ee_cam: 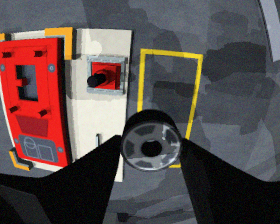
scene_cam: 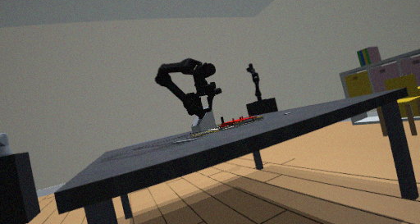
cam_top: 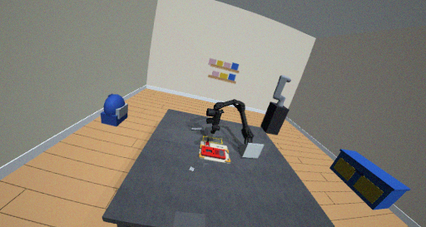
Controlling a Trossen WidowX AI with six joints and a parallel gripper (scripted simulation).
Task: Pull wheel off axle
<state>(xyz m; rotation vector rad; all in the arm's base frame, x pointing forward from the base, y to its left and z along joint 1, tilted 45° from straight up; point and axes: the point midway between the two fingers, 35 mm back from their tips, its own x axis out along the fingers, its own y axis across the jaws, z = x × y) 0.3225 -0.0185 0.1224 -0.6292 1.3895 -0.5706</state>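
My gripper point(cam_top: 213, 131) point(scene_cam: 207, 109) point(ee_cam: 150, 142) is shut on the wheel and holds it above the table. The wheel point(ee_cam: 131, 153) is dark-rimmed with a grey spoked face and a black centre hole. The upright axle point(scene_cam: 222, 120) point(ee_cam: 96, 80) is a bare black peg on a small red block with a grey frame; the wheel is clear of it. The marked area is a yellow rectangle outline point(cam_top: 222, 140) point(ee_cam: 171, 52) beside the white board. In the wrist view the wheel covers its lower left corner.
A white board point(ee_cam: 81, 115) bears the axle block, a small upright pin point(ee_cam: 97, 140) and a red panel point(cam_top: 220, 155) point(ee_cam: 33, 125) with several pegs. Orange corner brackets point(ee_cam: 71, 42) surround the panel. A pale strip point(cam_top: 196, 129) point(ee_cam: 273, 30) and a small pale piece point(cam_top: 191, 169) lie on the table.
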